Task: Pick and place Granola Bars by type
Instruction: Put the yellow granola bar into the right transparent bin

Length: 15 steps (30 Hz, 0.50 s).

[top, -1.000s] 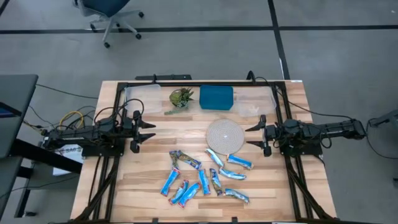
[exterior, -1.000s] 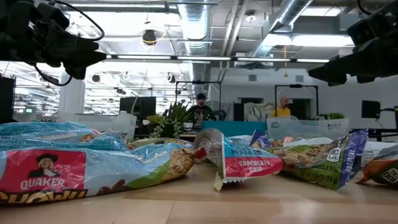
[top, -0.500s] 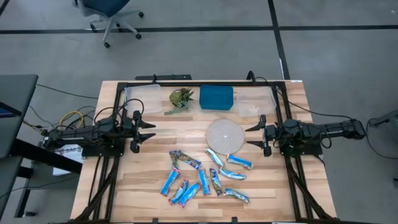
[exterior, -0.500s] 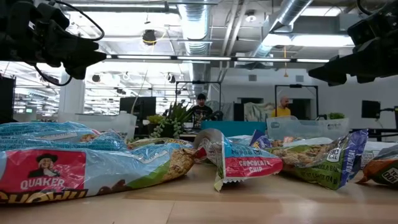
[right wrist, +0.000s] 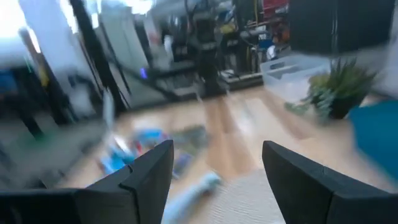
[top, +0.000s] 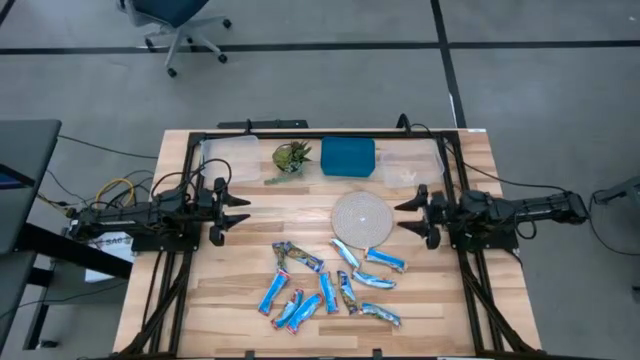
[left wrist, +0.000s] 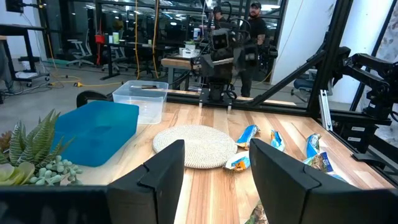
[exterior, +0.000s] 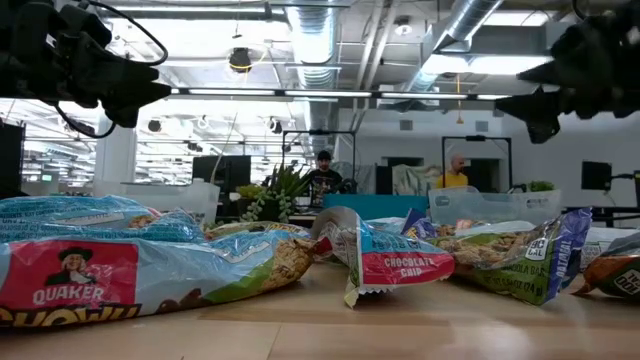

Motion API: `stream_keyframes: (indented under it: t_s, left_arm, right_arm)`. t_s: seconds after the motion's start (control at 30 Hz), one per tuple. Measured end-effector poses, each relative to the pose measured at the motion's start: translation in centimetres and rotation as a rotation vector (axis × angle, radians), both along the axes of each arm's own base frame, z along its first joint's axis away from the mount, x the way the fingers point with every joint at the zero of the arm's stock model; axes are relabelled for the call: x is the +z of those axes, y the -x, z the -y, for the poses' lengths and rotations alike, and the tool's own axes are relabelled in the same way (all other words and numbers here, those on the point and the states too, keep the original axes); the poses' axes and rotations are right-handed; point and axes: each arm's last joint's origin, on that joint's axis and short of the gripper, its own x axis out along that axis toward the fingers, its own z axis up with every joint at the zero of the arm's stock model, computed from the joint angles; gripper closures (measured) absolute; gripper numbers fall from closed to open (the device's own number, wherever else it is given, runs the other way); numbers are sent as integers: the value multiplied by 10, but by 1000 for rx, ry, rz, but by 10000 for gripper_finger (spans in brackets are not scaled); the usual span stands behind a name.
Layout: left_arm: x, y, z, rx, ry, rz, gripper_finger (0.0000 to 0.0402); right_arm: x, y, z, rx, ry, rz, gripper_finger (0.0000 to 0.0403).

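Observation:
Several foil-wrapped granola bars [top: 330,283] lie flat and scattered on the near middle of the table, in bright blue, light blue and blue-brown wrappers; they fill the foreground of the low view [exterior: 390,262]. My left gripper [top: 240,212] hovers open above the table's left side, pointing right. My right gripper [top: 403,216] hovers open above the right side, pointing left, beside the round woven disc [top: 361,218]. The left wrist view shows the bars [left wrist: 273,144] beyond my open left gripper [left wrist: 214,180]. The right wrist view shows them [right wrist: 127,155] blurred beyond my open right gripper [right wrist: 217,180].
At the far edge stand a clear container [top: 228,153], a green plant [top: 291,157], a teal box [top: 348,156] and a second clear container [top: 410,162]. Black frame rails run along the table's sides. Bare wood lies between the grippers and the bars. People stand in the room beyond.
My right gripper has risen a little in the low view and is in motion: its wrist view is blurred. Its fingers stay open. The bars have not moved.

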Motion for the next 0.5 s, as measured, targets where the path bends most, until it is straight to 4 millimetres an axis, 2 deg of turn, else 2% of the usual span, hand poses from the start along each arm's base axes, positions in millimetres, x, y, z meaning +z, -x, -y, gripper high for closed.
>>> stream_keyframes:
  t_s: [0.13, 0.23, 0.37, 0.5]
  left_arm:
    - [0, 0, 0, 0, 0, 0, 228]
    - [0, 0, 0, 0, 0, 0, 228]
    - [0, 0, 0, 0, 0, 0, 228]
    - [0, 0, 0, 0, 0, 0, 228]
  right_arm:
    - [6, 0, 0, 5, -373, 49, 162]
    - [9, 0, 0, 15, -585, 63, 162]
    - [10, 0, 0, 23, -757, 62, 162]
    - [10, 0, 0, 26, -820, 60, 162]
